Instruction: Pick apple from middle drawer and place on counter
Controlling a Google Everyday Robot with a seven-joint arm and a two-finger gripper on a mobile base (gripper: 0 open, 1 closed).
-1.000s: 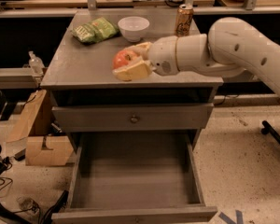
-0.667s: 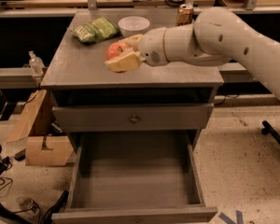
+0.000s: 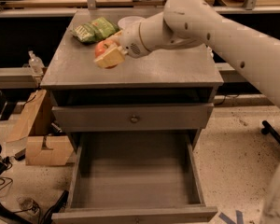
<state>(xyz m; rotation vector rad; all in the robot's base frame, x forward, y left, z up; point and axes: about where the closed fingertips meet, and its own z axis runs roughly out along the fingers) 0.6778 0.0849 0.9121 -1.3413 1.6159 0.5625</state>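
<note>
Change since earlier: carried leftward with the apple (image 3: pixel 101 47), now over the left half of the counter (image 3: pixel 168 71) and closer to the green snack bag (image 3: pixel 94 29).
Gripper: gripper (image 3: pixel 108 56) low over the counter's left front, reaching in from the right at the end of the arm (image 3: pixel 233 41).
Jaws: clamped on the apple, one pale pad across its near side.
Apple: in the grip, out of the middle drawer (image 3: pixel 135 171), over the counter; resting on the surface or just above it, cannot tell.
Key relation: apple between the jaws, bare counter directly beneath; straight down the only travel left, if any, and short by judgement.
Long axis: none to speak of; round fruit, likely to roll once freed.
Nearer arm: only one arm on this rig.
Neighbours: snack bag just behind the apple; white bowl (image 3: pixel 129 20) behind the wrist, partly hidden; both apart from the apple.
Middle drawer: pulled out below, floor bare.
Upper drawer: upper drawer (image 3: pixel 93 118) closed, small round knob (image 3: pixel 134 119) at its centre.
Step, by judgement: placing; pick done, release not yet done.
Writing: print on the snack bag present but unreadable; no brand or label legible elsewhere.
</note>
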